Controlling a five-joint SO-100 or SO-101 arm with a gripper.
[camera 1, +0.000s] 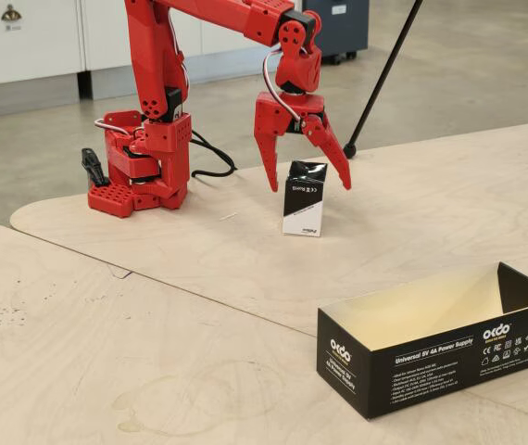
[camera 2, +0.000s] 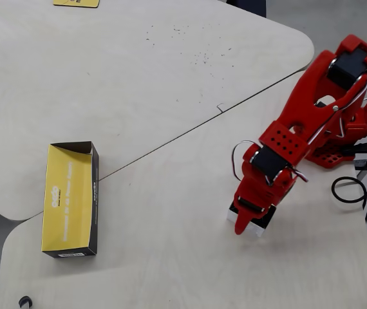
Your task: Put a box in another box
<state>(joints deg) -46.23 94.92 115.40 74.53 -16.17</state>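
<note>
The small black-and-white carton (camera 1: 303,202) stands upright on the pale wooden table, just in front of the red arm. My red gripper (camera 1: 309,187) is open, with one finger on each side of the carton's glossy black top; I cannot tell whether they touch it. In the overhead view the gripper (camera 2: 253,217) covers most of the carton (camera 2: 258,229), and only parts of its black top and a white side show. The long black okdo box (camera 1: 431,357) lies open and empty at the front right. In the overhead view it (camera 2: 94,199) lies at the far left, with its yellow inside facing up.
The arm's red base (camera 1: 144,162) stands at the table's back edge with black cables (camera 2: 348,190) beside it. A black tripod leg (camera 1: 384,74) slants down behind the gripper. A seam (camera 2: 170,138) runs between two table panels. The table has curved edges.
</note>
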